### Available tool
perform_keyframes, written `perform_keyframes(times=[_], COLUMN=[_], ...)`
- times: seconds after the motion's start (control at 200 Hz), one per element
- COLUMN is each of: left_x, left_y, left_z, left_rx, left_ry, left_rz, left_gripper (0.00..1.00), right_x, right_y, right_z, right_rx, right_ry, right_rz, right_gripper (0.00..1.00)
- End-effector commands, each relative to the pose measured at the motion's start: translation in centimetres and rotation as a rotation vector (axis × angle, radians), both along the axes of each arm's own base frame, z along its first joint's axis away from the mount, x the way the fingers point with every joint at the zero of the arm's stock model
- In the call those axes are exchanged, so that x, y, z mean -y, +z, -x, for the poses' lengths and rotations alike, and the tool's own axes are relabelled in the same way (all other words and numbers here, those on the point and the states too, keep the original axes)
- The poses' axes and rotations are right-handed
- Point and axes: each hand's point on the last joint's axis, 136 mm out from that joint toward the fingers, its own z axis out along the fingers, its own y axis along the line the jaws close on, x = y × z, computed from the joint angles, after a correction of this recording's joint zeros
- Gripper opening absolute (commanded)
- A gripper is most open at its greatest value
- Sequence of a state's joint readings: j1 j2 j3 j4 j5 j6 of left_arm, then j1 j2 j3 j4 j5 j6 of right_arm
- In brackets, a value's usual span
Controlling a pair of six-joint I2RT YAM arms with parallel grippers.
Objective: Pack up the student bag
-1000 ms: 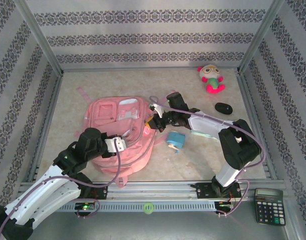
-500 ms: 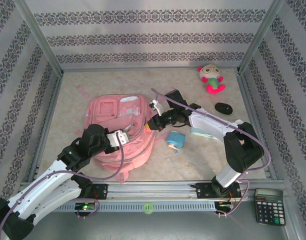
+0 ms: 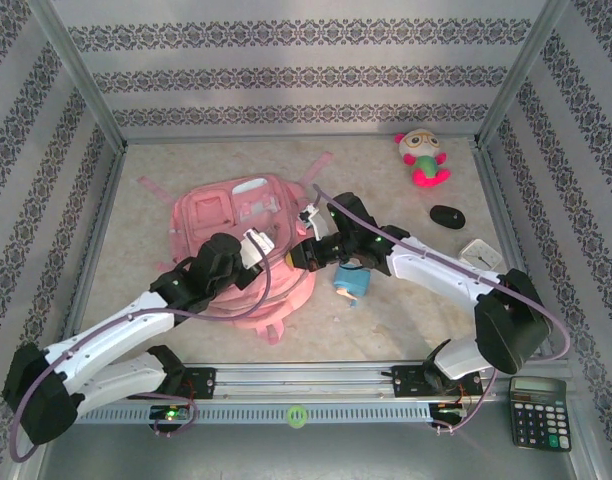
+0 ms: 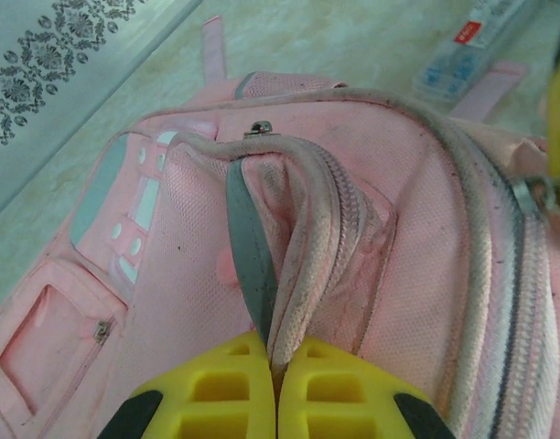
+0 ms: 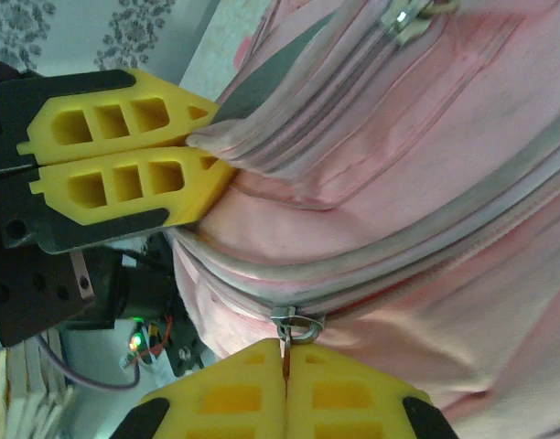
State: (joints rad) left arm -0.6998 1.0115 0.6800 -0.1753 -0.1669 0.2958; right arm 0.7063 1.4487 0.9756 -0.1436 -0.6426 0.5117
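Observation:
The student bag (image 3: 211,215), pink with white trim, lies flat left of the table's middle. My left gripper (image 3: 258,246) reaches over its near side and is shut on a raised fold of the zip edge (image 4: 303,229). Its yellow fingertips meet on the fabric in the left wrist view (image 4: 275,352). My right gripper (image 3: 304,253) is at the bag's right side, shut on a metal zip pull (image 5: 294,326) of the long grey zip. In the right wrist view the left gripper (image 5: 205,151) pinches the bag (image 5: 426,155) just above.
A small blue and white item (image 3: 351,282) lies right of the bag, under the right arm. A plush toy (image 3: 422,157), a black mouse (image 3: 447,216) and a white flat object (image 3: 481,252) sit at the right. A calculator (image 3: 538,412) lies outside the frame.
The bag has slid away from the arm bases, towards the back. The left arm stretched forward with it, keeping its hold. The right arm moved off the white object at the right.

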Motion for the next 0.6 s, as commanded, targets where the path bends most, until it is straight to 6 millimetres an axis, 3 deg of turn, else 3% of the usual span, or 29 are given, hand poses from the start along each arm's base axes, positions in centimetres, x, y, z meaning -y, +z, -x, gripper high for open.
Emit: perform_keyframes(times=[0.0,0.325,0.54,0.595], left_x=[0.3,3.3,5.2,5.7], left_y=[5.2,6.3,6.4,6.3], left_z=[-3.4,-5.1,-4.4,-3.6], left_rx=[0.144,0.105,0.09,0.103], left_ry=[0.176,0.203,0.094,0.018], left_rz=[0.194,0.442,0.493,0.475], left_gripper=[0.0,0.0,0.0,0.0], right_x=[-1.3,-2.5,-3.0,-2.5], right_y=[1.8,0.8,0.3,0.2], right_z=[1.7,2.4,2.7,2.6], right_rx=[-0.036,-0.089,-0.117,-0.112], right_ry=[-0.017,-0.204,-0.258,-0.265], right_rz=[-0.077,-0.142,-0.177,-0.168], right_gripper=[0.0,0.0,0.0,0.13])
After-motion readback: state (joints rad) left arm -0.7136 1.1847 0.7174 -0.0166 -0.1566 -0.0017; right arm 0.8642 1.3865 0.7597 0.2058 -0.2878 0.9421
